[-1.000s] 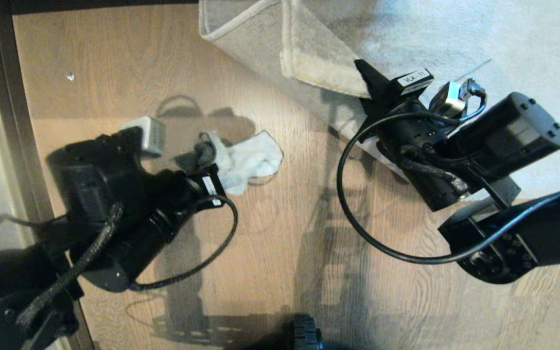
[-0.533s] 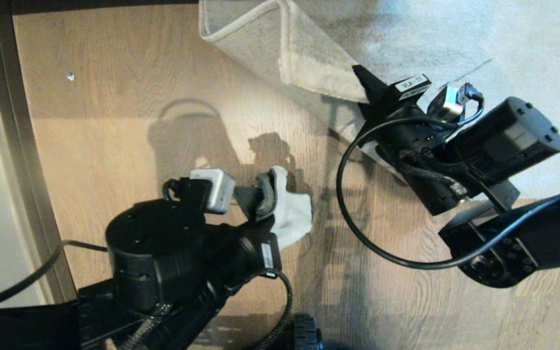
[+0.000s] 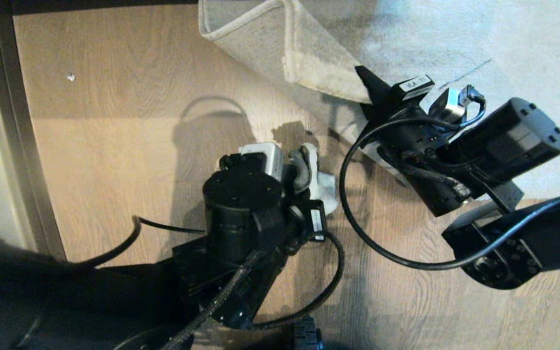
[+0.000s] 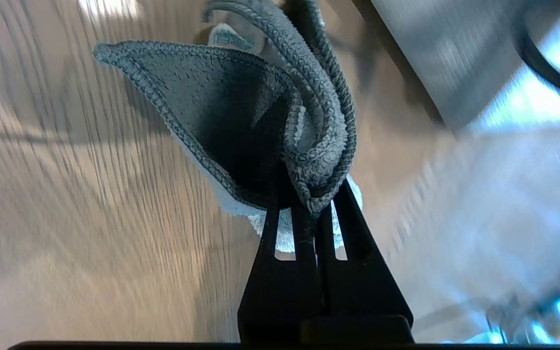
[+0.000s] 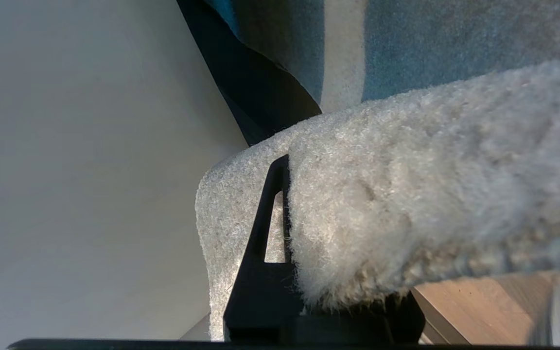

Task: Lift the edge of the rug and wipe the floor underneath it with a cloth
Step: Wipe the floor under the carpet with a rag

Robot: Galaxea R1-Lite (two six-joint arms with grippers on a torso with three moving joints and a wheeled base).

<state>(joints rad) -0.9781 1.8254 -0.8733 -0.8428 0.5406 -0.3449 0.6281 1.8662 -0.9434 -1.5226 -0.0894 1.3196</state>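
Left gripper (image 4: 316,204): jaws together, clamped on the cloth (image 4: 241,121). Cloth bunches out past the fingertips in folds, dark grey face showing, pale fluffy side underneath. In the head view the left gripper (image 3: 304,172) is held well above the floor (image 3: 114,146), near the middle of the frame, with the cloth (image 3: 321,182) held above the planks. It is just beside the raised rug, close to the right arm's looping cable (image 3: 358,228).

Right gripper (image 3: 370,92): jaws pinched on the rug edge (image 3: 319,73), holding it up off the floor. Right wrist view shows 1 black finger (image 5: 265,243) against the pile, with the rug edge (image 5: 406,204) wrapped over the other side, so only that finger is visible. The lifted part folds back over itself, beige backing facing out, hemmed corner toward the top of the head view.

Bare wood floor shows beneath and beside the lifted fold. The rest of the rug (image 3: 479,43) lies flat at upper right. Dark baseboard strip (image 3: 17,121) runs down the left side. A small pale speck (image 3: 70,76) sits on the floor at upper left.
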